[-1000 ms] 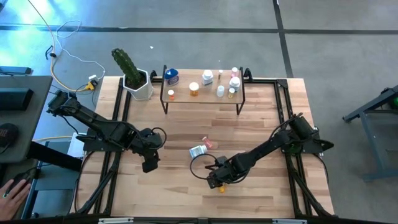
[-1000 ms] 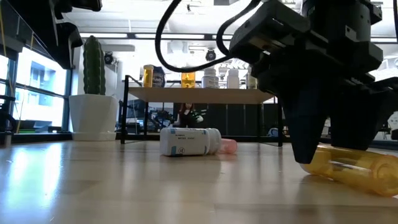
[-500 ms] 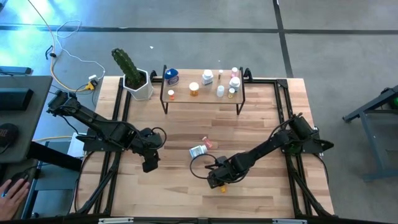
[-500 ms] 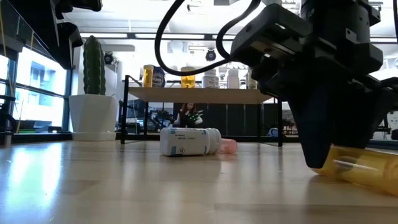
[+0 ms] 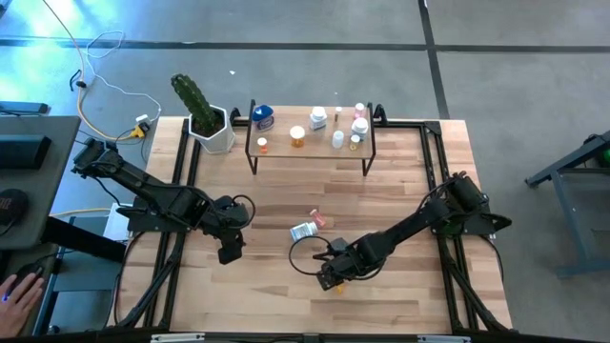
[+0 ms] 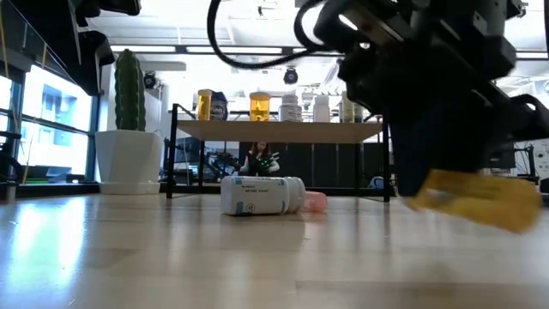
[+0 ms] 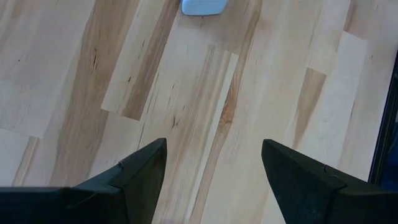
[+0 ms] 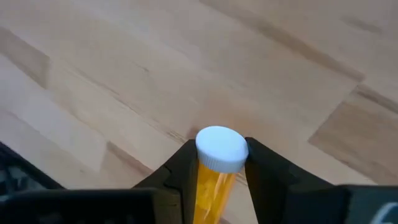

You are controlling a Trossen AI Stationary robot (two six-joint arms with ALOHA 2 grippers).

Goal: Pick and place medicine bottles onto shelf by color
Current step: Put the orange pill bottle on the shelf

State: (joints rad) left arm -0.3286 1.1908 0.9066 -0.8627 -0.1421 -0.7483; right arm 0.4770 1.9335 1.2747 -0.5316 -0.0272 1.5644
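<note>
Twelve bottles show in the high view. Nine stand on the shelf (image 5: 310, 141): one blue bottle (image 5: 263, 118), two orange, three white, a small yellowish one at the front, a small one at the back and one pink at the 2 o'clock end. Two lie on the table (image 5: 286, 200) near its middle, a white bottle (image 5: 303, 232) with a pink vial (image 5: 317, 220) touching it at its 1 o'clock. The twelfth, an orange bottle (image 8: 216, 171) with a white cap, is clamped between the fingers of the right gripper (image 8: 217, 165) at about 6 o'clock on the table; in the low view it hangs tilted, clear of the wood.

The left gripper (image 7: 214, 171) waits at about 8 o'clock, its fingers spread apart over bare wood with nothing between them.

There are two arms, one shelf and one cactus (image 5: 193, 103) in a white pot at the table's 11 o'clock corner, just beside the shelf.

The table is light planked wood inside a black metal frame, standing on a grey concrete floor. The low view looks under the shelf into a bright hall with windows at 9 o'clock; a person (image 6: 257, 160) shows far back below the shelf.

At 9 o'clock off the table stands a dark desk, with cables on the floor behind it and a hand (image 5: 17, 291) at the picture's edge.

Between the held bottle and the shelf at 12 o'clock lie the white bottle and pink vial.
</note>
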